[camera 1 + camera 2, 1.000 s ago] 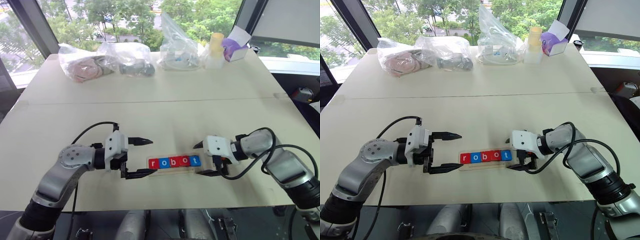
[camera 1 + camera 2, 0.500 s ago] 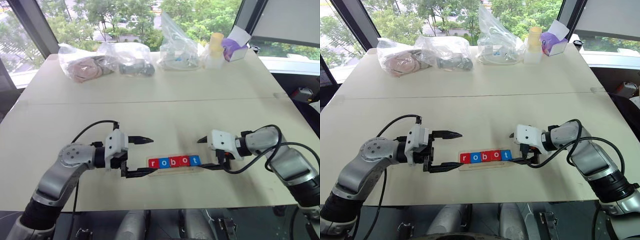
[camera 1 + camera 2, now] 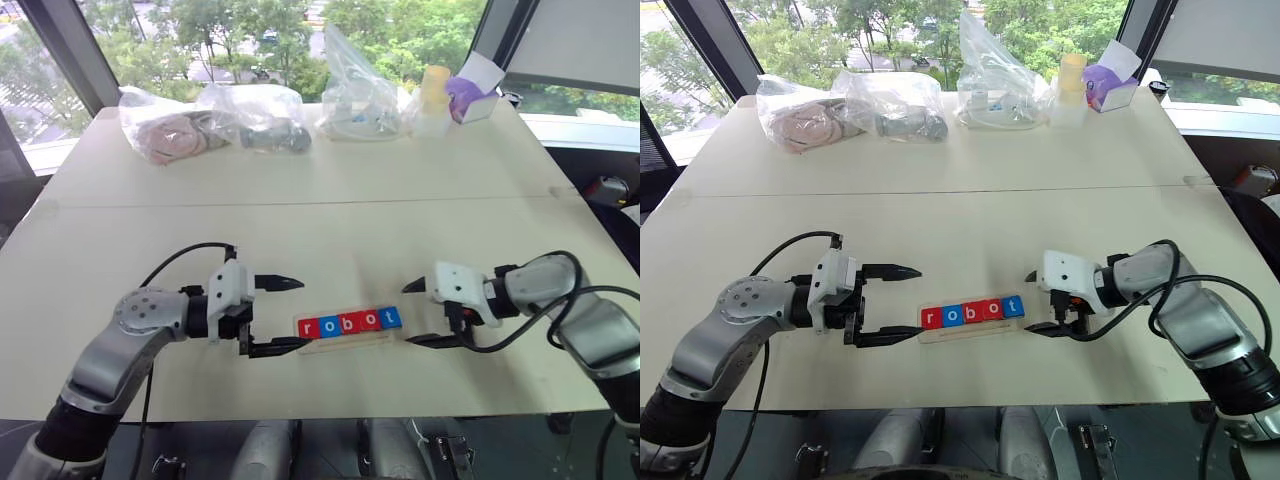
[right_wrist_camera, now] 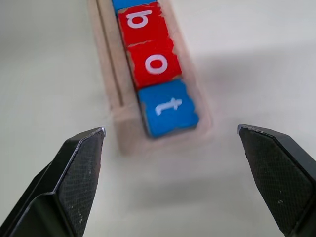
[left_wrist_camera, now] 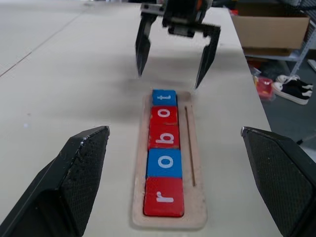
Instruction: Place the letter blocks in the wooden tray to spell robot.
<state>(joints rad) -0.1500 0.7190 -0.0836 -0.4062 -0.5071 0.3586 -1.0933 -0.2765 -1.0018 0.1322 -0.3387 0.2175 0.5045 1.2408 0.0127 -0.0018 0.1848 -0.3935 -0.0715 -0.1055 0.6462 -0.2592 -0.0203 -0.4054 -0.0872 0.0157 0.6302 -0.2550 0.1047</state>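
Blocks fill tray; open claws flank both ends, apart.

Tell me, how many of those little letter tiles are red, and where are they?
3, all in the wooden tray: the r block at the end nearest the left gripper, and the b block and second o block side by side, just before the blue t.

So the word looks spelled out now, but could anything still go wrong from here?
Possibly. The left gripper sits open right at one end of the wooden tray, so a careless pull-back might nudge it and jostle the letter blocks. The right gripper, also open, hangs just off the t end, with the same risk.
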